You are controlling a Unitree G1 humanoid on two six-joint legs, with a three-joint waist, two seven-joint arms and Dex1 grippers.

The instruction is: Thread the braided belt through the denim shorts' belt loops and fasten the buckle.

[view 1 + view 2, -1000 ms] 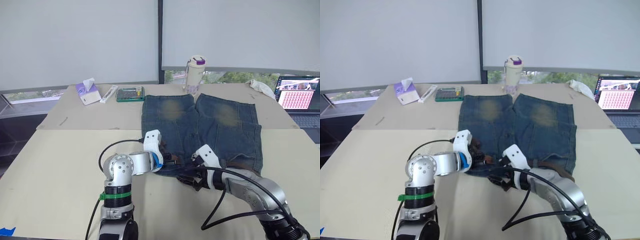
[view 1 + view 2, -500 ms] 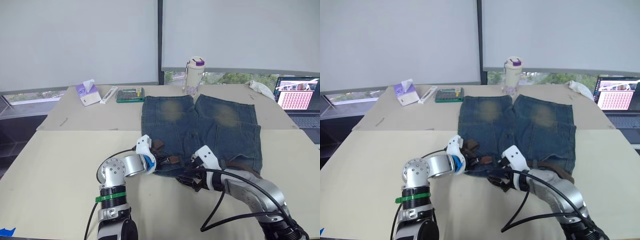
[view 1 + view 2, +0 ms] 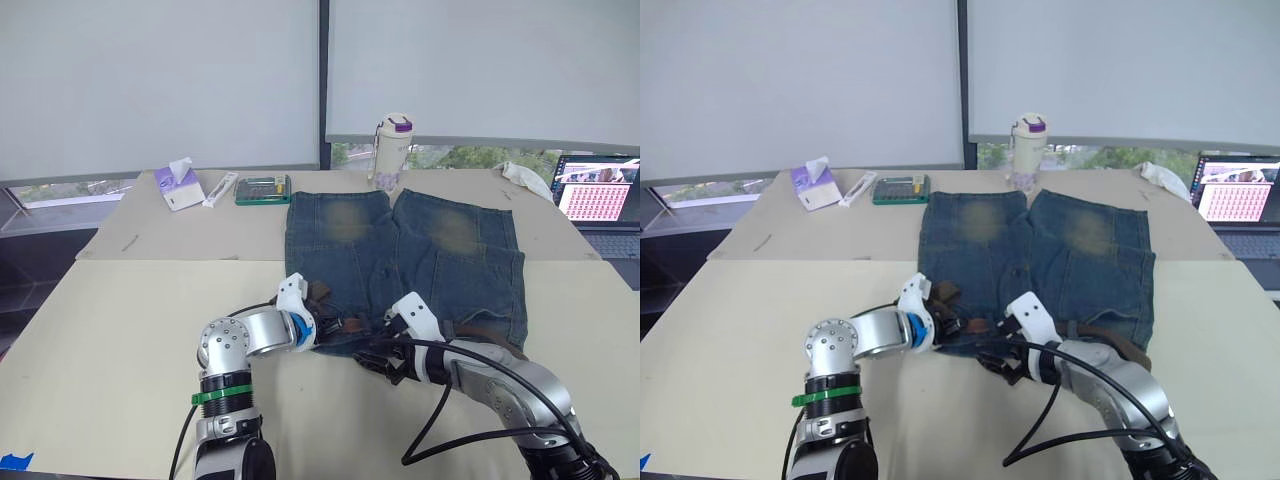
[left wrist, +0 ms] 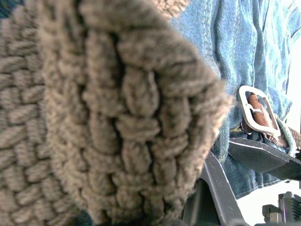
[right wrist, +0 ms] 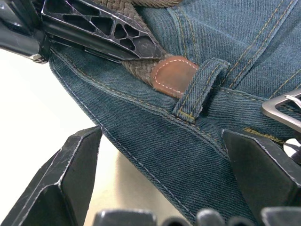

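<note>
The left tool [image 5: 94, 33] gripped the braided belt [image 4: 94, 117], its leather tip [image 5: 174, 75] touching a belt loop [image 5: 200, 89] on the denim shorts [image 3: 420, 250]. The right tool [image 5: 164, 174] stood wide open just beside the waistband, the buckle [image 4: 256, 113] nearby.

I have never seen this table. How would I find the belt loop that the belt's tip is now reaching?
Start from the denim shorts spread on the table, and go to the waistband edge nearest the robot, between its two grippers. The belt loop is a short upright denim strip there. Unlike other loops, the braided belt's brown leather tip is tucked under it, with the silver buckle just beyond.
</note>
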